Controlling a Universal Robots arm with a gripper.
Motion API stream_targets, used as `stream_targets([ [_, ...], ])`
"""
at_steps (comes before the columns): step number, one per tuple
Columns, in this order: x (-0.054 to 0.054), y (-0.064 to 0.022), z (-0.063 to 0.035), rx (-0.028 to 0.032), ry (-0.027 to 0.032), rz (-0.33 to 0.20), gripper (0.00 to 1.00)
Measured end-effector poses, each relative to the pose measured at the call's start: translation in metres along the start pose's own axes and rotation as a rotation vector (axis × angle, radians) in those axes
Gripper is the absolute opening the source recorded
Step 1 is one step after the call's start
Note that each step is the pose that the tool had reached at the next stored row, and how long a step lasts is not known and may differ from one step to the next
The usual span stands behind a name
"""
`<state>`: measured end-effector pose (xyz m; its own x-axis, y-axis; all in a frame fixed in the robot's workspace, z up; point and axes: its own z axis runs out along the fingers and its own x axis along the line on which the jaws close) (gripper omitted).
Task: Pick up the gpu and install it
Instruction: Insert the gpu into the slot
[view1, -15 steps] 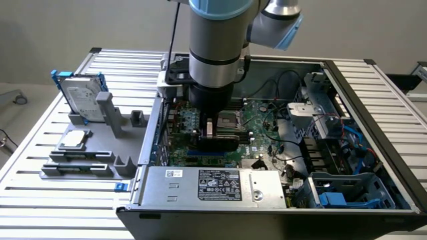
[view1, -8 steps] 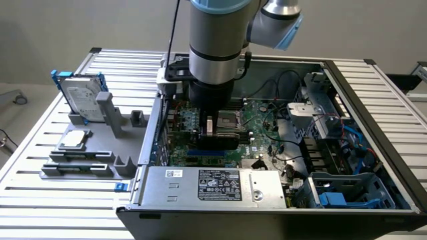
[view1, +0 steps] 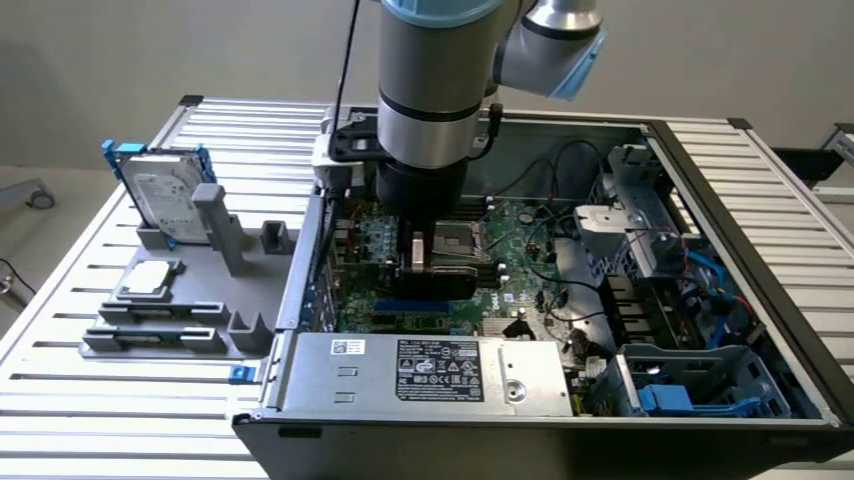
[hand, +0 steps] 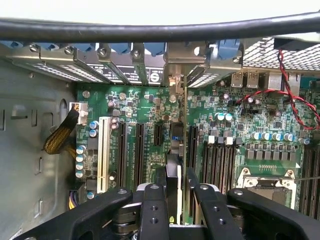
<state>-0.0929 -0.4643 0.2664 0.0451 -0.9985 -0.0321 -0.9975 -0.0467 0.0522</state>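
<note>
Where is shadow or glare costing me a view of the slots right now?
Exterior view: the arm covers and shades the motherboard around the gpu; no strong glare. Wrist view: even light on the slots, a washed-out white band beyond the black cable, the dark pincer across the foreground, shut on the gpu.

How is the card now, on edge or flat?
On edge: the card stands upright between the fingers of the hand, over the green board. Whether it is seated, cannot tell.
</note>
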Motion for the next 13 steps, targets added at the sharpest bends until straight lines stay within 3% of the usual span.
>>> stream_targets([
  [7, 0.0000, -0.0001, 0.0001, -0.0061, 0.0054, 0.003, 0.26],
  [13, 0.0000, -0.0004, 0.0008, -0.0067, 0.0091, 0.006, 0.26],
])
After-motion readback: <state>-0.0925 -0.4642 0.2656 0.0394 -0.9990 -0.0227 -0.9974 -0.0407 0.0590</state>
